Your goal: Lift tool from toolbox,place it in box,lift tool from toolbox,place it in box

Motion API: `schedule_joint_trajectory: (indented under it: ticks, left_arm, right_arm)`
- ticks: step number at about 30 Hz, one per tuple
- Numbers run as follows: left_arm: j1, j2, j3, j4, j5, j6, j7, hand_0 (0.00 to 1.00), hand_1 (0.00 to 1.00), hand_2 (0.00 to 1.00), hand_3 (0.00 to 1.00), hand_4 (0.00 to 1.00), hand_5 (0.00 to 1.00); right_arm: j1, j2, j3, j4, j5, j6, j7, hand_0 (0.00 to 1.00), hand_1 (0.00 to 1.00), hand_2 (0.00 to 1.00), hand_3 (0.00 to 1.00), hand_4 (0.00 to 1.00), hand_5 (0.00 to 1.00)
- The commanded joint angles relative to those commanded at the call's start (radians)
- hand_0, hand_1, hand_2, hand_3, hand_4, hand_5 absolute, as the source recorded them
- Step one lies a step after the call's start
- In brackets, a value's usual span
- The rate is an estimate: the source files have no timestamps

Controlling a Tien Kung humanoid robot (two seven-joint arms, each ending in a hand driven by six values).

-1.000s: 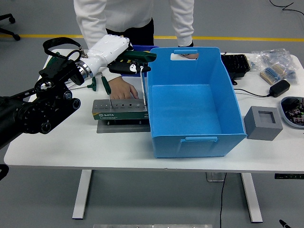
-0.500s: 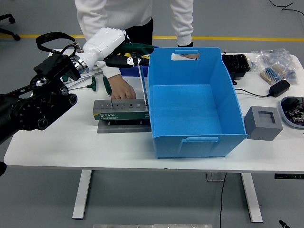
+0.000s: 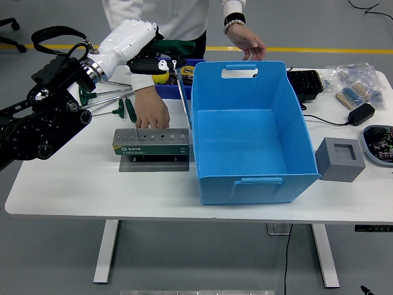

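A glossy white-and-black left hand curls its fingers around a green-handled screwdriver, whose thin metal shaft angles down and right beside the blue plastic box. Below, a grey metal toolbox rests on the white tabletop, where a person's hand presses.

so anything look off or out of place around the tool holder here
A person's hand rests on the table right behind the grey tool holder, inside the robot's working area. The blue box is empty. The left hand holds a long tool beside the box wall, not yet inside.
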Motion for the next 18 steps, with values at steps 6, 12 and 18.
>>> schedule_joint_trajectory:
  ticks: [6, 12, 18]
  left_arm:
    - [-0.008, 0.018, -0.006, -0.021, -0.003, -0.008, 0.002, 0.177, 0.047, 0.057, 0.002, 0.735, 0.664]
    - [-0.025, 0.045, -0.005, -0.054, -0.008, -0.029, 0.004, 0.176, 0.045, 0.057, 0.002, 0.731, 0.646]
    - [-0.050, 0.078, -0.010, -0.077, -0.026, -0.051, 0.010, 0.177, 0.045, 0.057, 0.002, 0.726, 0.629]
  right_arm:
    - [-0.001, 0.000, 0.001, 0.000, -0.002, -0.001, 0.000, 0.716, 0.701, 0.759, 0.678, 0.927, 0.808]
    - [-0.002, 0.001, 0.000, -0.001, 0.000, -0.001, 0.000, 0.717, 0.700, 0.759, 0.677, 0.927, 0.807]
    - [-0.004, 0.001, 0.001, -0.001, -0.001, 0.000, 0.000, 0.717, 0.699, 0.760, 0.677, 0.926, 0.807]
